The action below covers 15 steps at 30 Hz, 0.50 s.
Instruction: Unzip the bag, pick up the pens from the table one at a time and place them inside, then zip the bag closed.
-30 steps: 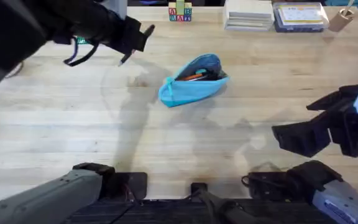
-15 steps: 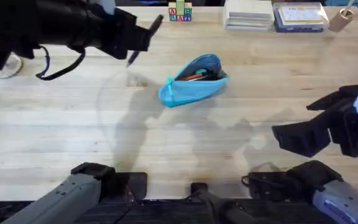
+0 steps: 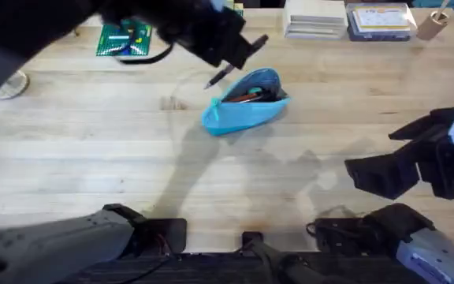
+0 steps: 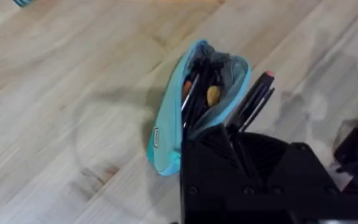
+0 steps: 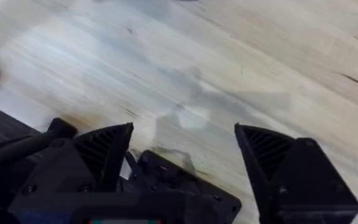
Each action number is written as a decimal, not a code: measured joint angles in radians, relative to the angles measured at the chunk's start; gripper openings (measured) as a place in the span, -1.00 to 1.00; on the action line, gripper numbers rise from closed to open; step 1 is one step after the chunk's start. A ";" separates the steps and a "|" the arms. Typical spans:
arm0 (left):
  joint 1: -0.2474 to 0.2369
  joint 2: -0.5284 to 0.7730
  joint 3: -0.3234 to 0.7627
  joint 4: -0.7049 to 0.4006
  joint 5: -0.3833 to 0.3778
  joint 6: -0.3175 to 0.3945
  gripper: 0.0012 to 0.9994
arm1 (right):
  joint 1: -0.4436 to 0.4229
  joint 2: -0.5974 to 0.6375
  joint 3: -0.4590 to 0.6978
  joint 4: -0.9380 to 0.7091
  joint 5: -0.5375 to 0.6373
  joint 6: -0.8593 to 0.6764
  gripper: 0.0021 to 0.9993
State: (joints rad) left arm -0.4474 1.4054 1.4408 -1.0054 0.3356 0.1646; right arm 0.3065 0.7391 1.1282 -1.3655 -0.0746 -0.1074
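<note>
The light blue bag (image 3: 243,109) lies unzipped in the middle of the table (image 3: 93,158), with pens and an orange item showing inside its mouth (image 4: 199,93). My left gripper (image 3: 239,49) hovers just left of and above the bag's opening, shut on a dark pen (image 3: 225,72) that slants down toward the bag. In the left wrist view that pen (image 4: 253,102) sticks out from my left gripper (image 4: 235,138) beside the bag's (image 4: 166,127) open edge. My right gripper (image 3: 373,175) stands open over bare wood at the right, its fingers (image 5: 107,149) spread with nothing between them.
A green circuit board (image 3: 124,38) lies at the back left. Stacked boxes (image 3: 315,17) and a blue-lidded case (image 3: 381,20) line the far edge. A small round object (image 3: 10,83) sits at the left edge.
My left arm has swung right with the pen, from a little left of the bag to just over the bag's open mouth. The right arm has not moved.
</note>
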 joint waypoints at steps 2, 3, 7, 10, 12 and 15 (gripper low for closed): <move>-0.018 0.056 0.042 -0.029 -0.007 0.000 -0.92 | 0.000 0.000 0.000 0.000 0.000 0.000 0.99; -0.046 0.147 0.109 -0.055 -0.029 0.000 -0.92 | 0.000 0.000 0.000 0.000 0.000 0.000 1.00; -0.072 0.245 0.167 -0.081 -0.049 0.000 -0.92 | 0.000 0.000 0.000 0.000 0.000 0.000 0.99; -0.082 0.299 0.178 -0.075 -0.053 0.000 -0.92 | 0.000 0.000 0.000 0.000 0.000 0.000 0.99; -0.085 0.328 0.178 -0.072 -0.058 0.000 -0.92 | 0.000 0.000 0.000 0.000 0.000 0.000 0.99; -0.087 0.366 0.178 -0.067 -0.064 0.000 -0.92 | 0.000 0.000 0.000 0.000 0.000 0.000 0.99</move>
State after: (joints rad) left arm -0.5343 1.7712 1.6192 -1.0722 0.2714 0.1646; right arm 0.3065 0.7391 1.1282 -1.3655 -0.0746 -0.1074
